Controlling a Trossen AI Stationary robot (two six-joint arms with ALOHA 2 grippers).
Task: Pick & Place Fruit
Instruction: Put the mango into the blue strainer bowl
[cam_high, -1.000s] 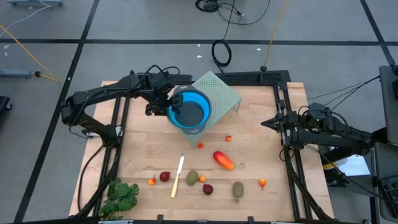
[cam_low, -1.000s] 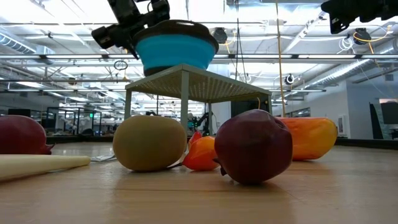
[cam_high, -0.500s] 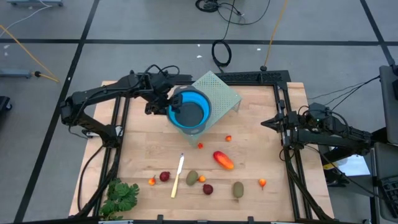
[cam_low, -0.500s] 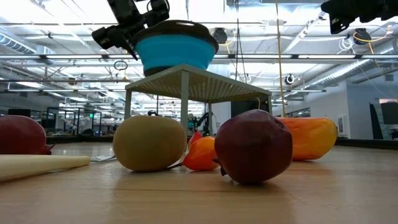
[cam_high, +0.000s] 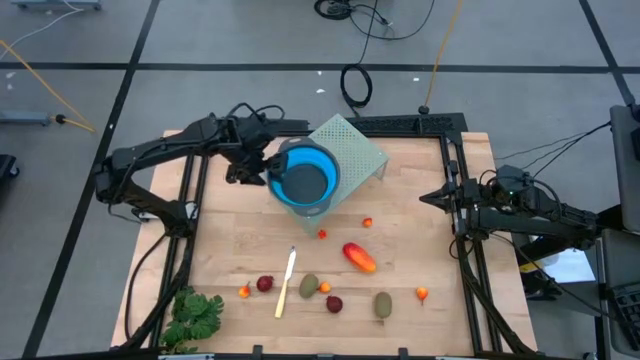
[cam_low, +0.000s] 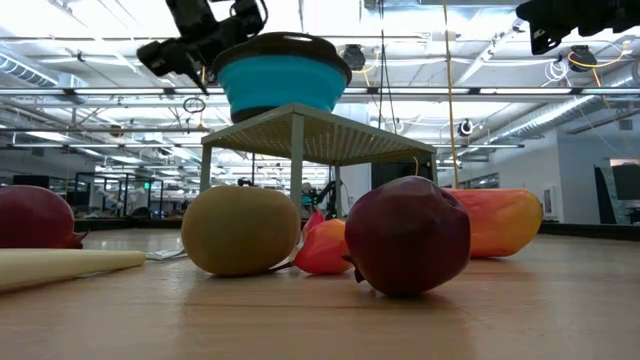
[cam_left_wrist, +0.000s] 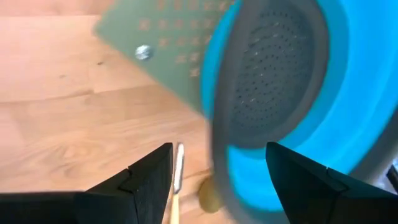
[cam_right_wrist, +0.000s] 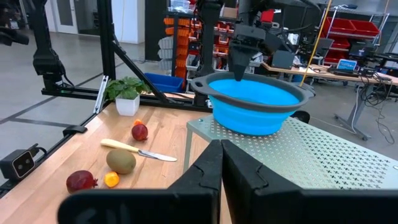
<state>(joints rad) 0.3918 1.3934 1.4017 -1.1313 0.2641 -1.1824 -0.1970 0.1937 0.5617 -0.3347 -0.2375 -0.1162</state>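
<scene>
The left hand (cam_high: 262, 166) hangs with its fingers spread apart beside the rim of the blue collapsible colander bowl (cam_high: 305, 178), which sits on the pale green perforated metal stand (cam_high: 355, 148). The small toy fruit pieces (cam_high: 358, 256) lie scattered on the wooden tabletop (cam_high: 420, 240), well apart from the bowl. The right hand (cam_high: 428, 197) waits pinched closed at the tabletop's right edge.

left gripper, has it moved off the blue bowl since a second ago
Yes. In the high view the left gripper has backed away from the blue bowl's rim toward the table's left edge; the bowl stays on the perforated stand.
</scene>
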